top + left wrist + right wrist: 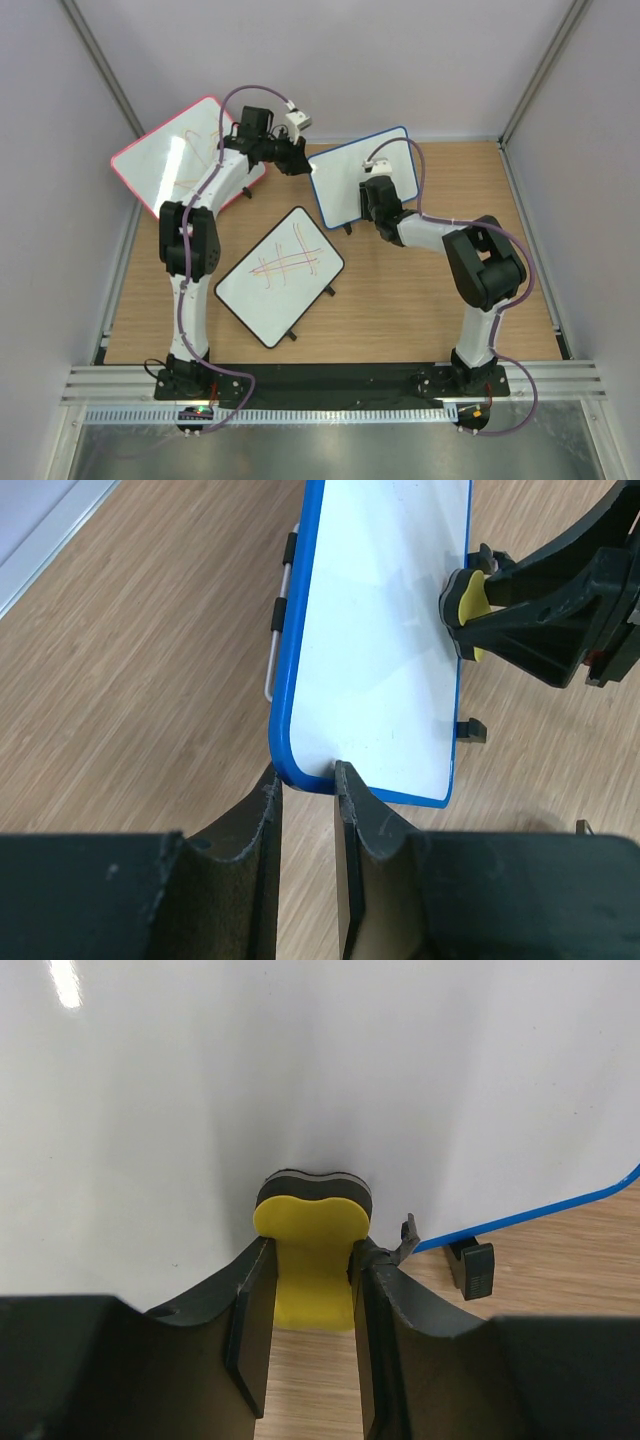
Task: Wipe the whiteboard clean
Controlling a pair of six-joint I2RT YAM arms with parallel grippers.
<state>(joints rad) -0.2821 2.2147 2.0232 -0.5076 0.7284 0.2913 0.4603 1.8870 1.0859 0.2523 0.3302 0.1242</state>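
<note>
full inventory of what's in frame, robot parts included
whiteboard: 1, blue frame, clean white face, far centre of table
pink board: 1, pink frame, faint scribbles, far left, partly under the left arm
black board: 1, black frame, crossed red-orange lines, mid table, left of centre
eraser: 1, yellow with dark pad, pad against the whiteboard face
table: 1, light wood, under the boards
arms: 2, white and black, bases at near edge
left end effector: 1, black, shut on the whiteboard's rim at a corner
right end effector: 1, black, shut on the eraser
</note>
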